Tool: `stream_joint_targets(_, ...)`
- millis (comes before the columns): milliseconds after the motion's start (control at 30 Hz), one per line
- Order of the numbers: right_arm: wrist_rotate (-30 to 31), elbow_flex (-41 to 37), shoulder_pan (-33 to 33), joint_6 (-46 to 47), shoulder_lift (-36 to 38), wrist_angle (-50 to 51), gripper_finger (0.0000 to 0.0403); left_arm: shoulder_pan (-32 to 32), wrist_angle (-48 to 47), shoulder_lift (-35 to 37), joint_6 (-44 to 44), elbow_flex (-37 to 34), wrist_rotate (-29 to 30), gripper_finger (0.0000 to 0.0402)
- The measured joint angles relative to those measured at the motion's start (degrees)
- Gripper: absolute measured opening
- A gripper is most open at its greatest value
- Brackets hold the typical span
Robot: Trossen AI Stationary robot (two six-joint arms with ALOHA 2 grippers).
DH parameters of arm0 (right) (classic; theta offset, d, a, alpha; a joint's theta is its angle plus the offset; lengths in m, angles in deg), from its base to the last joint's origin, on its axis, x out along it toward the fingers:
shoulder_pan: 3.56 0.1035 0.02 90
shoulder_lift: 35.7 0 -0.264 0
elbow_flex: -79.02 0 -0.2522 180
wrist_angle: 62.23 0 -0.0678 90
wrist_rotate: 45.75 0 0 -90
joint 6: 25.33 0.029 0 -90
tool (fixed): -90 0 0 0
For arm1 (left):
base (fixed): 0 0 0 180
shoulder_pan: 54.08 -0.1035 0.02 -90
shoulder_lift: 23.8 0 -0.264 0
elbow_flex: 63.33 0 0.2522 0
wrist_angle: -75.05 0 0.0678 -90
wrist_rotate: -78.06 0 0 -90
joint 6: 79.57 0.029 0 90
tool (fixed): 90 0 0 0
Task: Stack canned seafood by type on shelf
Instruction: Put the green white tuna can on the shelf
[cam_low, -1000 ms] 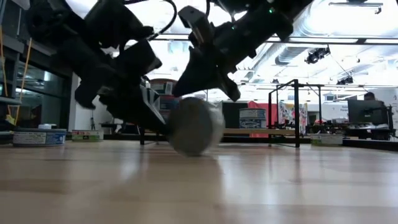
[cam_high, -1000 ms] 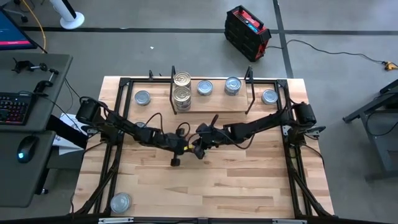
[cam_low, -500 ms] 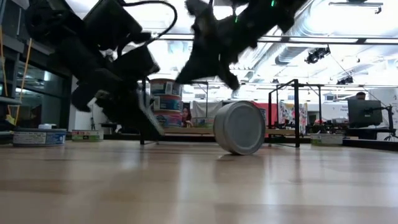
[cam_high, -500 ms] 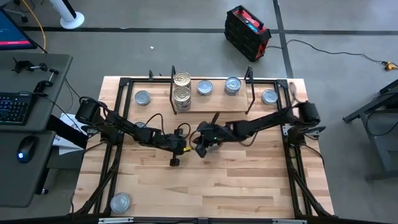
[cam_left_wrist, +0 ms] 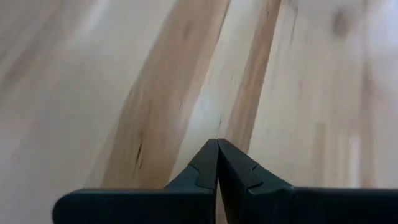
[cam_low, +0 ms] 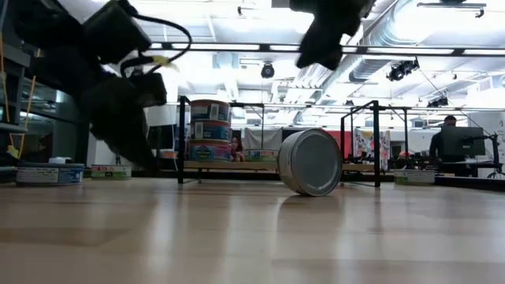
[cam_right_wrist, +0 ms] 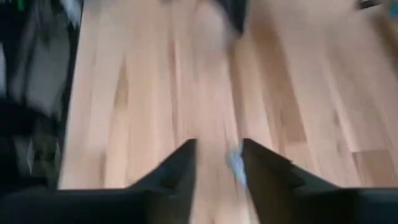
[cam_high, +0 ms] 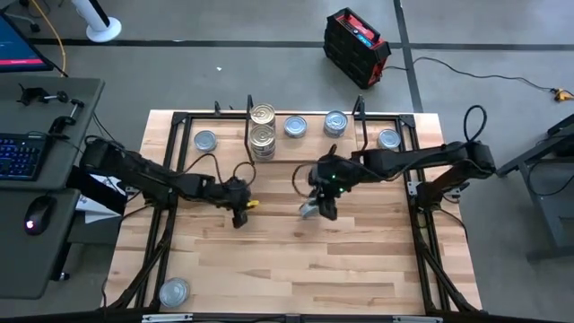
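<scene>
A silver tin (cam_low: 310, 162) stands on edge on the table (cam_high: 359, 269) in front of the shelf (cam_high: 305, 144), just under the right gripper (cam_high: 321, 208), whose fingers are parted and hold nothing. The left gripper (cam_high: 239, 216), pinched shut and empty, hovers well apart to its left. Bare wood lies open on the near side of both.

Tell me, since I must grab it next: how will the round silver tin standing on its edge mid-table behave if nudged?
The round silver tin balances tilted on its curved rim on the smooth wooden tabletop, so a nudge would probably make it roll or flop flat. Its shiny metal wall looks rigid and likely slippery to pinch.
</scene>
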Motion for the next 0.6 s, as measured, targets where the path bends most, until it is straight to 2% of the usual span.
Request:
stream_joint_targets(100, -0.2, 2.3, 1.0, -8.5, -2.5, 6.0, 0.0179, 0.2, -0.6, 4.3, -4.5, -1.6, 0.0, 0.0)
stream_joint_targets(167, 2.3, 3.4, 1.1, -13.6, -5.0, 9.8, 0.0218, 0.2, -0.3, 6.0, -6.1, -1.7, -0.1, 0.0)
stream_joint_targets(267, 4.1, 5.0, 0.6, -19.0, -8.2, 10.0, 0.0258, 0.2, 1.0, 7.3, -7.5, -1.6, 0.0, 0.0)
stream_joint_targets(367, 3.8, 6.3, -0.1, -23.1, -11.7, 10.0, 0.0273, 0.2, 1.2, 7.5, -8.9, -1.8, 0.0, 0.0)
stream_joint_targets(600, 2.5, 7.9, -0.1, -29.7, -17.1, 10.6, 0.0275, 0.8, 1.7, 7.4, -12.1, -1.7, -0.2, 0.0)
